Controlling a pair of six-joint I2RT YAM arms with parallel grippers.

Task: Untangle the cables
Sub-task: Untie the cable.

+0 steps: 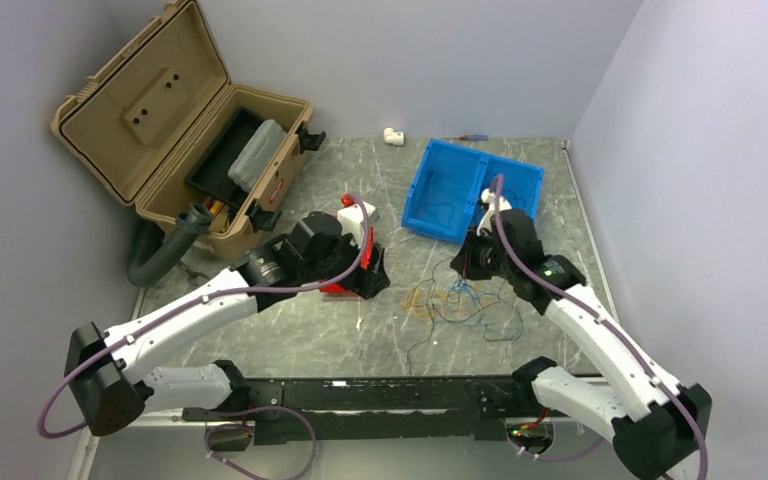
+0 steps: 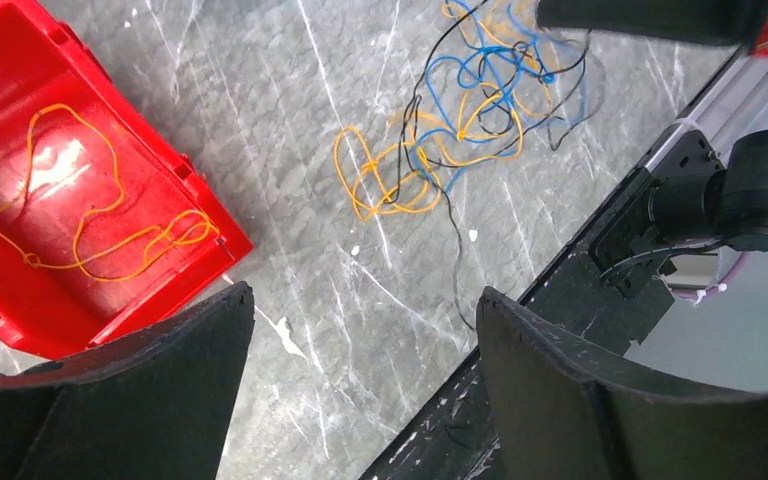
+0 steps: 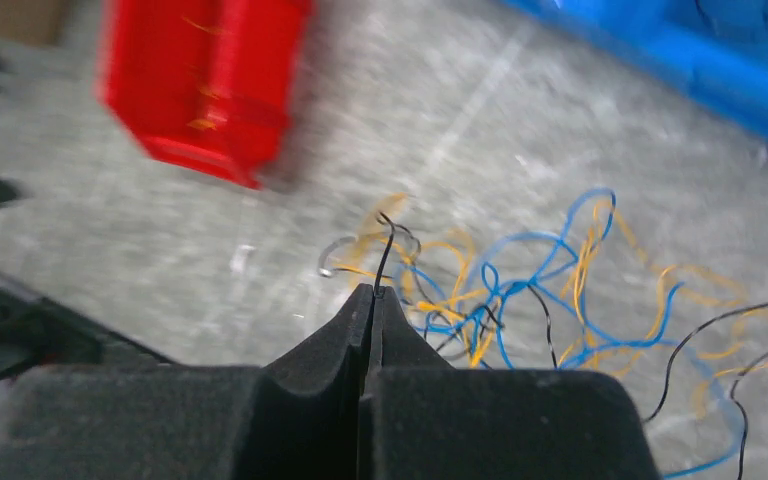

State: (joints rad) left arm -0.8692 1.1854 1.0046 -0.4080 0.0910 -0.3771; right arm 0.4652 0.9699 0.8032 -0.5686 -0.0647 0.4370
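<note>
cables (image 3: 480, 310): r gripper (image 3: 370, 295) clamped on black strand (image 3: 385, 245) (l gripper (image 2: 362, 300) wide apart, by red bin (image 2: 20, 80)).

No readable text, label, brand or number is showing anywhere, not on the red bin (image 2: 10, 60) just beside the left gripper (image 2: 365, 300) nor beyond it.

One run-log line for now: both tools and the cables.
left tool: open, empty, near red bin | right tool: shut on black cable | tangle: on table | orange cable: in red bin
</note>
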